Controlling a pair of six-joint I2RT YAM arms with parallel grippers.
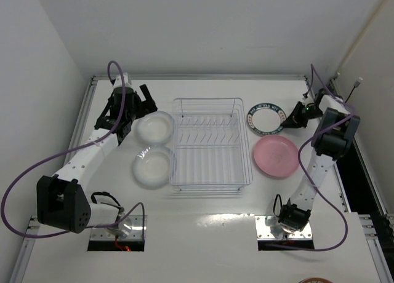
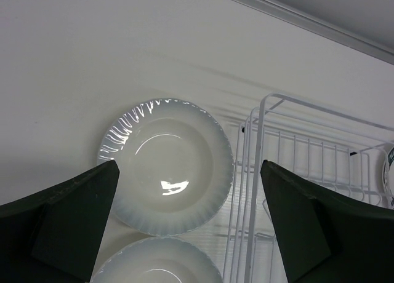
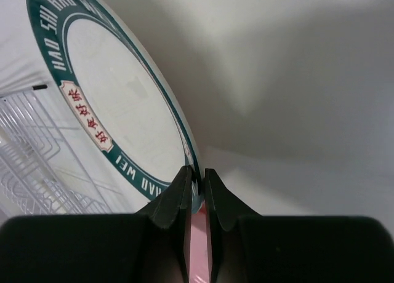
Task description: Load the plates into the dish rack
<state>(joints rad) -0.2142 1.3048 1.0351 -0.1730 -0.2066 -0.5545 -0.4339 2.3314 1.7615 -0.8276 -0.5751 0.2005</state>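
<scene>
The wire dish rack [image 1: 211, 144] stands mid-table with no plates in it. Two translucent whitish plates lie left of it, the far one [image 1: 154, 127] and the near one [image 1: 152, 167]. The pink plate [image 1: 275, 155] lies right of the rack. The white plate with the dark green rim [image 1: 266, 117] is behind it. My right gripper [image 1: 300, 115] is shut on that plate's right rim [image 3: 196, 166]. My left gripper [image 1: 136, 104] hangs open and empty above the far whitish plate [image 2: 165, 165], its fingers [image 2: 80, 209] wide apart.
The rack's near wire wall [image 2: 258, 172] shows beside the left gripper. A raised frame edge [image 1: 197, 77] borders the table at the back, with walls close behind and on both sides. Purple cables loop from both arms.
</scene>
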